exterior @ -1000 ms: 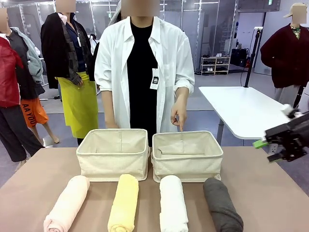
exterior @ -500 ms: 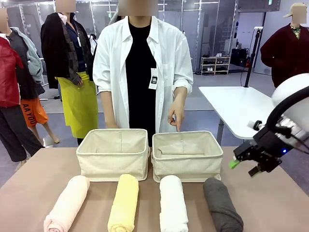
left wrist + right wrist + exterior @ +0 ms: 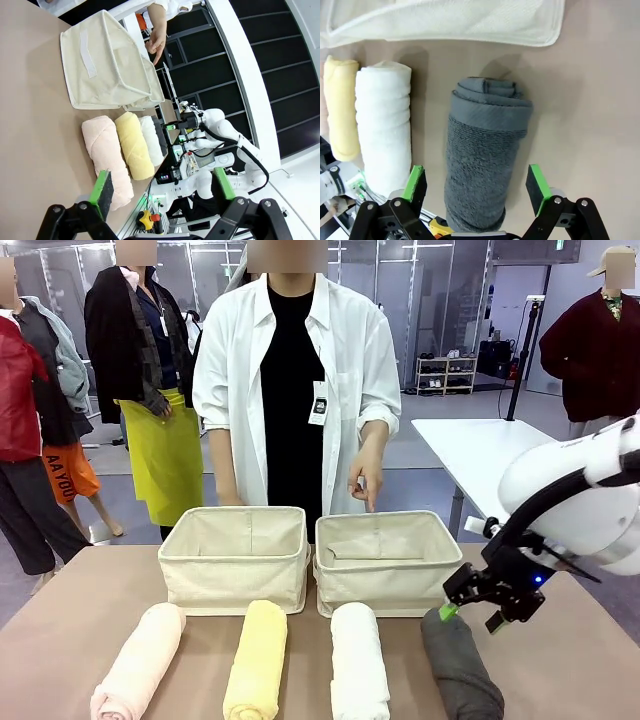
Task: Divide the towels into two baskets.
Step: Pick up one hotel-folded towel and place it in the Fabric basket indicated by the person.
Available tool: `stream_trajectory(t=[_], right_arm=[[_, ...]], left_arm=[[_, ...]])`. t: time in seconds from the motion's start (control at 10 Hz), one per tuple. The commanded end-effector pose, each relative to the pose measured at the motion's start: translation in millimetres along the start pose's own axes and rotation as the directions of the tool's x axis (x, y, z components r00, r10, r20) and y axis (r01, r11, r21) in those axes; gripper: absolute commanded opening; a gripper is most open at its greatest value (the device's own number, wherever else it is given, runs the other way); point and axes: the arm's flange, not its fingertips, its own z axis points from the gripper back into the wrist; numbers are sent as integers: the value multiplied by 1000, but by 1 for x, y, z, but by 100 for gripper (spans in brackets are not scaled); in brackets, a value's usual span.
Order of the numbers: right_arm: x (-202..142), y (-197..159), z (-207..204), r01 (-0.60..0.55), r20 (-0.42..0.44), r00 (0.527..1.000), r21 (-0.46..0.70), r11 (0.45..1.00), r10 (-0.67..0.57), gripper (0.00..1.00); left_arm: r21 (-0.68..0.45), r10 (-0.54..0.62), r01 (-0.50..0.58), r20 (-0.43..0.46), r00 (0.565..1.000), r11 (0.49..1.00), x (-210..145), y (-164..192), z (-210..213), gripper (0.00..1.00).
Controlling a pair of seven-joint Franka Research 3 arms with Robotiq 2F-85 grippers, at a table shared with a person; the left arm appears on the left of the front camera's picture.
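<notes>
**Front view.** Four rolled towels lie side by side on the table [image 3: 560, 660], on the robot's side of the two baskets, each with its long axis running from the robot toward the baskets. The white towel [image 3: 358, 660] lies straight before the right basket. The dark grey towel [image 3: 460, 665] lies off its right corner and slants slightly outward. The yellow towel [image 3: 256, 660] and pink towel [image 3: 140, 660] lie further left, before the left basket [image 3: 232, 560], which touches the right basket's side. The right gripper [image 3: 470, 618] hangs over the grey towel's far end, just beside the right basket's corner, with its jaws apart. Bare table lies open to the right. A person's hand [image 3: 368, 480] points down behind the right basket's far rim.

**Left wrist view.** The left gripper [image 3: 164, 187] has its jaws spread wide, holding nothing, well apart from the right basket [image 3: 150, 95]. The pink towel [image 3: 107, 155] lies nearest it, with open tabletop alongside.

**Right wrist view.** The green pads [image 3: 415, 182] flank the dark grey towel [image 3: 485, 160], spread wider than the roll. Whether they touch it cannot be told. The towel's spiral end faces the right basket [image 3: 470, 25] across a strip of bare table. The white towel [image 3: 382, 125] lies parallel, near one pad.
</notes>
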Motion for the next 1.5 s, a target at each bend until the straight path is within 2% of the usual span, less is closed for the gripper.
stream_trajectory(t=[0.0, 0.6, 1.3, 1.4], right_arm=[[-17, 10, -23, 21, -22, 999, -100, 995, -24, 100], [-25, 28, -55, -4, -75, 997, -178, 984, -9, 100], [-25, 30, -50, 7, -65, 998, -215, 977, -22, 28], [-25, 32, -39, -11, -63, 998, -199, 980, -2, 28]], left_arm=[[0, -2, 2, 3, 1000, 1000, 0, -1, 2, 100], [0, -2, 2, 3, 1000, 1000, 0, -1, 2, 100], [0, -2, 2, 3, 1000, 1000, 0, -1, 2, 100], [0, -2, 2, 3, 1000, 1000, 0, -1, 2, 100]])
